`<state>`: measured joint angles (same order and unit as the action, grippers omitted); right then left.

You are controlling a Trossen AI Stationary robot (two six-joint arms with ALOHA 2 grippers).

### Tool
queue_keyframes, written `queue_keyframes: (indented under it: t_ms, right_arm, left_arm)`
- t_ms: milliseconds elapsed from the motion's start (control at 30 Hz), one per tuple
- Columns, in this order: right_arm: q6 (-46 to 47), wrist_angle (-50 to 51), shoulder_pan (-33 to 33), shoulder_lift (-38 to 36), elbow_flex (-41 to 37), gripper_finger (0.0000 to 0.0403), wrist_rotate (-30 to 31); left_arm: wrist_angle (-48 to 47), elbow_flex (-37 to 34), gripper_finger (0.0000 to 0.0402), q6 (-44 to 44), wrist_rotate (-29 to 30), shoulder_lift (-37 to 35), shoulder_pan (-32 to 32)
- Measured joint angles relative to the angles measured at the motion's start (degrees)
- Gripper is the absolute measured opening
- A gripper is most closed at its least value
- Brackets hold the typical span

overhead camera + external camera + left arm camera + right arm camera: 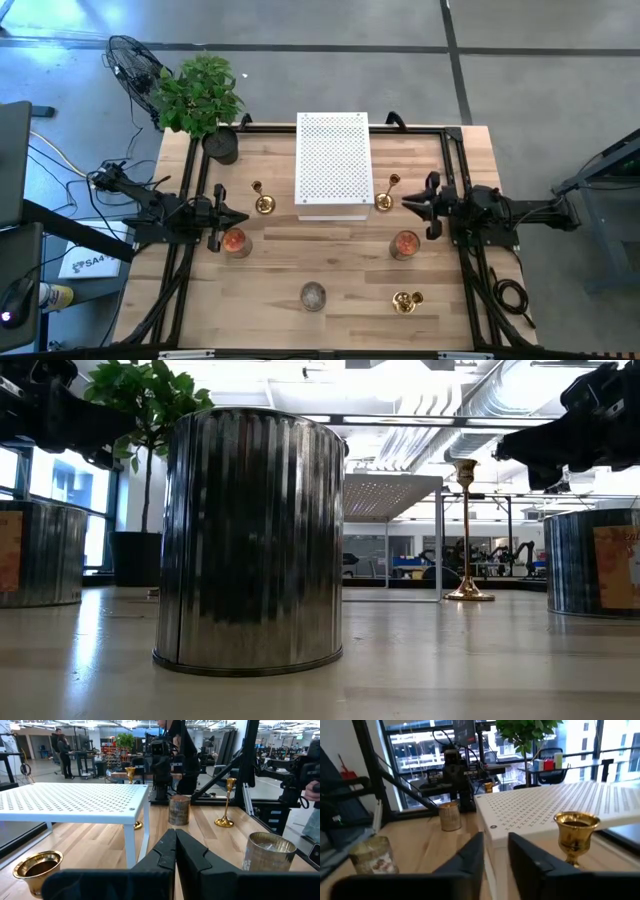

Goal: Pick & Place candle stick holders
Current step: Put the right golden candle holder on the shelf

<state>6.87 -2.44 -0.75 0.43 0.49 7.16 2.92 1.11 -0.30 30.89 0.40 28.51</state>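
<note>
Three gold candle stick holders stand upright on their round bases on the wooden table. One point(263, 202) is left of a white perforated stand point(332, 165), one point(385, 197) is right of it, and one point(406, 300) is near the front right. My left gripper point(240, 217) hovers shut beside the left holder, whose cup point(38, 866) shows close by in the left wrist view. My right gripper point(407, 203) hovers beside the right holder point(576, 836), its fingers point(470, 857) a little apart with nothing between them.
Three ribbed metal tins stand on the table: one point(235, 242) by my left gripper, one point(405, 245) by my right gripper, one point(313, 296) at front centre, filling the low view point(250, 540). A potted plant point(200, 95) sits at the far left corner.
</note>
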Motion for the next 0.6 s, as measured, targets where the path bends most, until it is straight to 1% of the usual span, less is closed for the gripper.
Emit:
queue_keyframes:
  t_ms: [200,300,367,467,600]
  right_arm:
    - [3.28,0.16,0.00,0.41,0.02,0.0198,0.53]
    - [3.26,-0.18,0.00,2.25,0.02,0.0238,3.52]
    - [3.24,-0.51,0.00,3.75,0.02,0.0255,6.21]
    - [3.68,-1.00,0.00,6.07,0.04,0.0270,10.96]
    - [3.66,-0.43,0.02,8.75,0.48,0.0279,12.19]
  left_arm:
    - [0.01,0.02,0.0001,0.00,0.00,-0.01,-0.01]
    - [0.01,0.00,0.0001,0.00,0.00,-0.01,-0.01]
    - [0.00,0.02,0.0001,0.00,0.00,0.00,-0.01]
    - [0.00,0.02,0.0001,0.00,0.00,0.00,-0.02]
    - [0.02,0.00,0.0001,0.00,0.00,0.00,0.00]
